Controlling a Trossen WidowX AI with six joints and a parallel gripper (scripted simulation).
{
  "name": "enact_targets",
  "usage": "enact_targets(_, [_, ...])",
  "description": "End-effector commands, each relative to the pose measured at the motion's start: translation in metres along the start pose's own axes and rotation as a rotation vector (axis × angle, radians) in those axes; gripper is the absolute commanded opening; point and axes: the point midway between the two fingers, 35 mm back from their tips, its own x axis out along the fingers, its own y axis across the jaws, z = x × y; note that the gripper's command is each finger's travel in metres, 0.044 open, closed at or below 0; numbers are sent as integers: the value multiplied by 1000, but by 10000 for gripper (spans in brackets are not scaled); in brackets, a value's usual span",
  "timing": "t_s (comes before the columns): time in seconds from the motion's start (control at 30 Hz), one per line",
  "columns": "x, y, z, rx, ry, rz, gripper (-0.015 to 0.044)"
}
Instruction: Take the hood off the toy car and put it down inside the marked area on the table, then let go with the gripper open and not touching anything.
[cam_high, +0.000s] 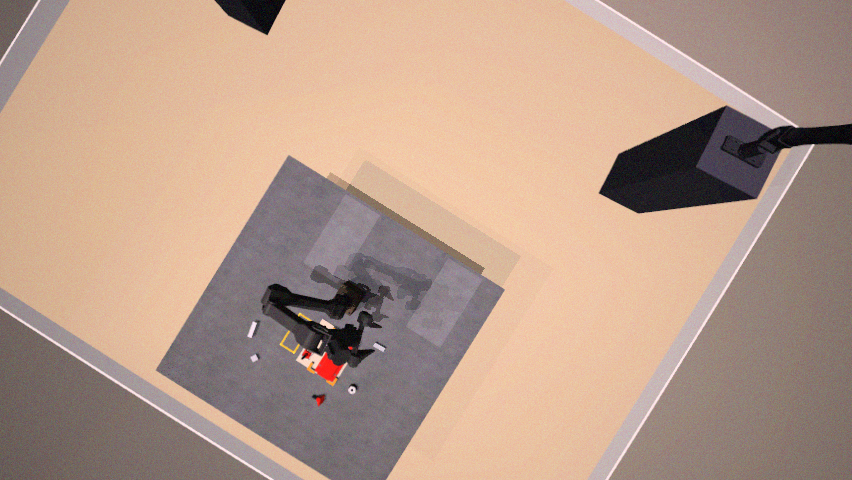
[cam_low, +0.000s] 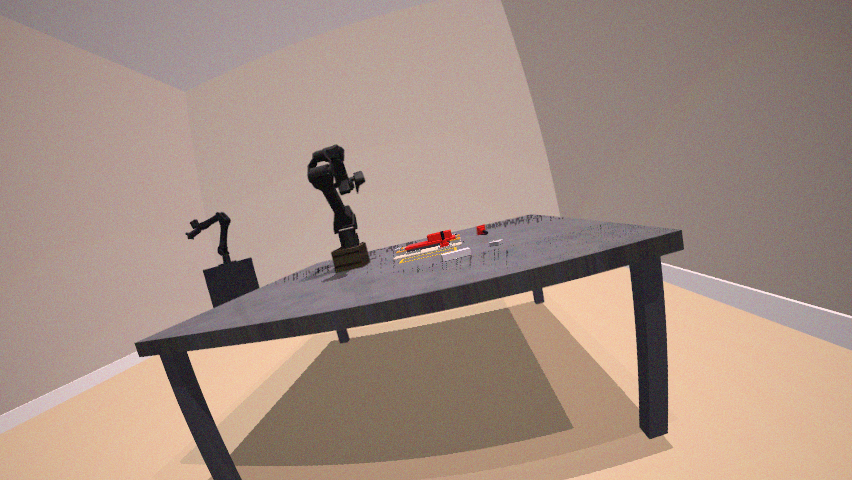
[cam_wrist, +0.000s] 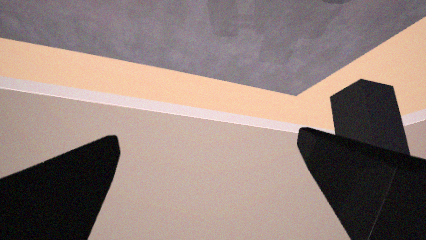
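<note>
The toy car (cam_low: 430, 243) is seen lying flat on the table, red-bodied over pale parts. In the top view its red hood (cam_high: 327, 367) is seen still mounted. The marked area (cam_high: 290, 341) is outlined in yellow, just beside.

Tabletop (cam_low: 536, 250): dark grey, mottled like stone or stained wood, slight sheen with streaky reflections next to the toy car. Table legs (cam_low: 651, 351): same dark finish, matt. Arm (cam_low: 333, 196): black, matt, plastic-looking; its base block (cam_low: 350, 256) brownish, dull. Gripper (cam_wrist: 210, 165) fingers: flat black, matt, smooth, no shine. Toy car (cam_low: 430, 243): bright red hood part, glossy-ish hard plastic look, with white and yellow parts beside it, smooth. Small red piece (cam_low: 481, 228) and white piece (cam_low: 494, 242) beyond the car: plain smooth plastic look. Floor (cam_low: 745, 387): tan, matt, faintly grainy. Walls (cam_low: 89, 178): beige, matt, untextured.
</note>
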Motion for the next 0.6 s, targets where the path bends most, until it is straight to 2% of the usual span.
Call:
enact_targets(0.0, [1, 2, 0, -8, -5, 5, 440])
enact_targets(0.37, [34, 121, 23, -465, -380, 140, 440])
enact_targets(0.57, [37, 184, 59, -659, -571, 64, 440])
